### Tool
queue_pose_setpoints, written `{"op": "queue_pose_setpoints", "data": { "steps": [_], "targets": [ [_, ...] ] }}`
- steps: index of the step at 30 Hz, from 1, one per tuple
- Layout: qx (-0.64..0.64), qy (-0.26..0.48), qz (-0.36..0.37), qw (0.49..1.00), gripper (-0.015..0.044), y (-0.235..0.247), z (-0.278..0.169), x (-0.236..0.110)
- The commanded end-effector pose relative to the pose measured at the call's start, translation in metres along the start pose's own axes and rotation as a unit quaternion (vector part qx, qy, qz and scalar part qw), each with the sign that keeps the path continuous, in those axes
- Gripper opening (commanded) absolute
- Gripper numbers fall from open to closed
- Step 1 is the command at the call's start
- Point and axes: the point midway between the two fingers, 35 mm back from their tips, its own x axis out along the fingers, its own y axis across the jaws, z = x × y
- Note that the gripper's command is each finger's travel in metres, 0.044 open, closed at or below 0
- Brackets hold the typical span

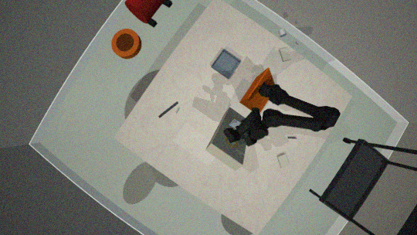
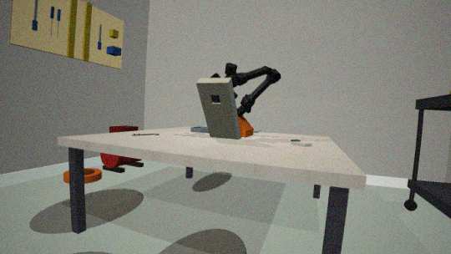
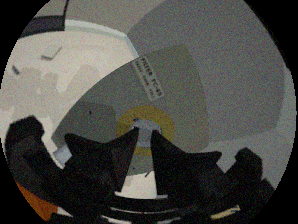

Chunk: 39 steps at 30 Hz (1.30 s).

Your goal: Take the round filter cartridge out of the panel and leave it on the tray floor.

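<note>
The gripper [image 3: 143, 137] is pressed to the service panel [image 3: 220, 63], jaws clamped on the web between the slots of the filter cartridge [image 3: 158, 120], seemingly seated in its hole; extraction, carrying to the tray [image 1: 226, 63] and release all remain.

The counter [image 2: 259, 156] is pale beige with dark grey legs. The panel [image 2: 219, 109] is grey-green; the cartridge [image 3: 144, 123] in it is light grey, with a yellow ring on the panel around the hole. The arm [image 1: 305, 114] and end effector [image 3: 141, 156] are black, on an orange base [image 1: 255, 92]. The tray [image 1: 225, 63] is blue-grey. The floor [image 1: 83, 100] is pale green.
</note>
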Motion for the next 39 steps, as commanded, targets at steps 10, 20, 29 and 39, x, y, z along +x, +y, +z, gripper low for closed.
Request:
{"op": "queue_pose_setpoints", "data": {
  "steps": [10,20,29,39],
  "targets": [
    [0.226,0.005,-0.003,0.974,0.0,-0.001,-0.001,0.005],
    [0.392,0.004,-0.003,0.92,0.0,-0.001,-0.001,0.004],
    [0.525,0.004,-0.004,0.851,0.0,-0.001,-0.001,0.004],
    [0.496,0.011,-0.006,0.868,0.0,-0.004,-0.004,-0.02]
  ]
}}
